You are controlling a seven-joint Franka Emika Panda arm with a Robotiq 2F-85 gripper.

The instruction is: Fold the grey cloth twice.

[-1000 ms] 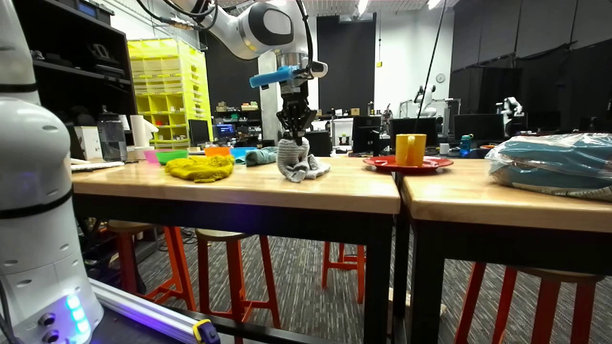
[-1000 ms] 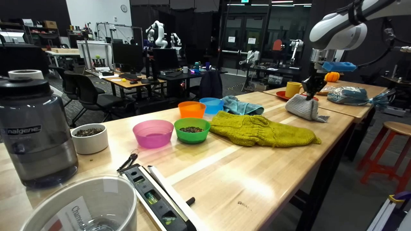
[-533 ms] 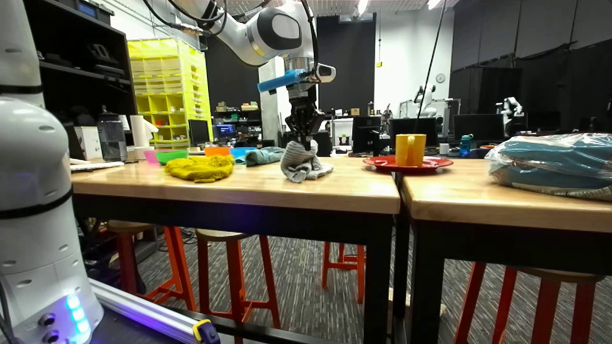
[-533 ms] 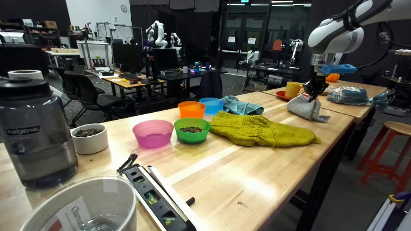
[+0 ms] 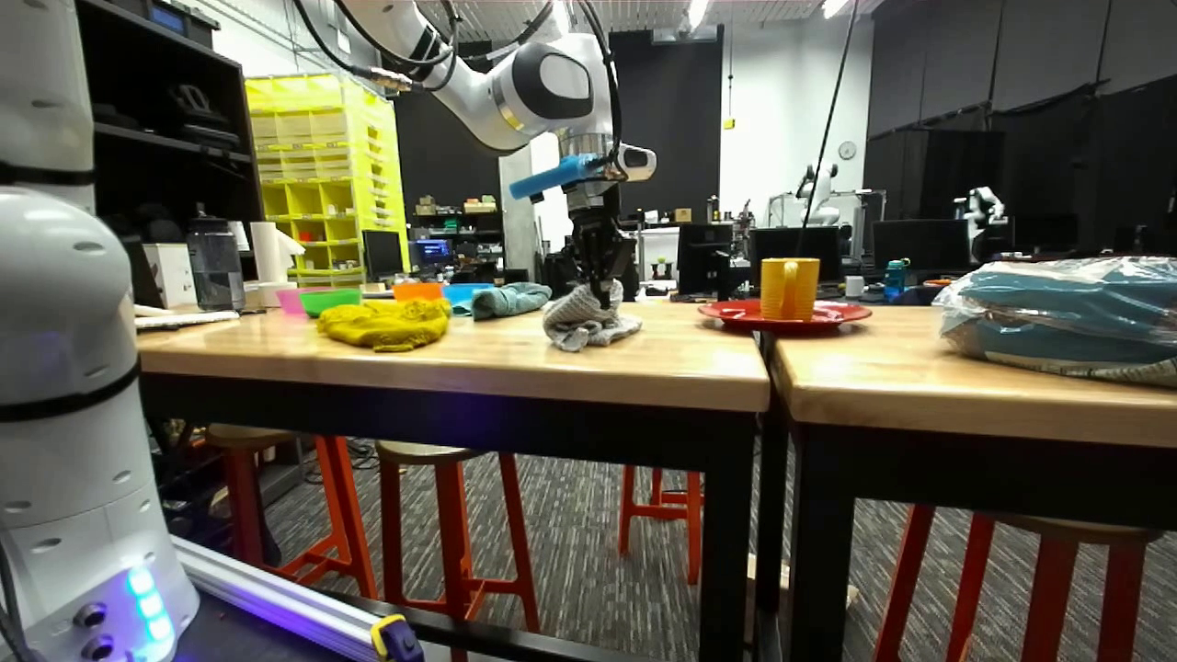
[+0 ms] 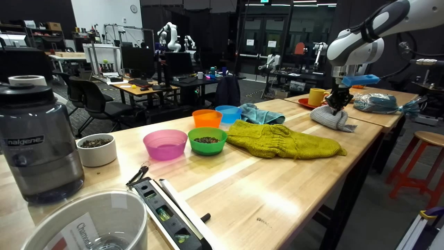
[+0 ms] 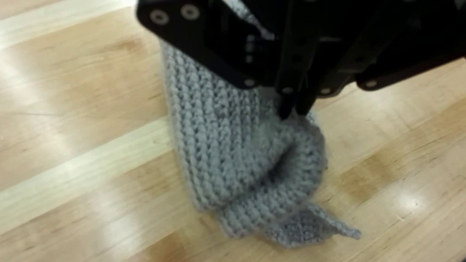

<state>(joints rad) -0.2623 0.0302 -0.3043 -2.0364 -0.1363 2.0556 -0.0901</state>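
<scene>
My black two-fingered claw point(image 7: 294, 110) is clamped on the ribbed grey knit cloth point(image 7: 222, 145); the cloth curls over itself on the pale wooden counter point(image 7: 91, 163), its fold gaping.

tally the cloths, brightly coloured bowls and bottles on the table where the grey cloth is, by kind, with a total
Cloths: 3 (grey cloth, yellow cloth, teal cloth)
Coloured bowls: 4 (pink bowl, green bowl, orange bowl, blue bowl)
Bottle: 1
Total: 8
</scene>
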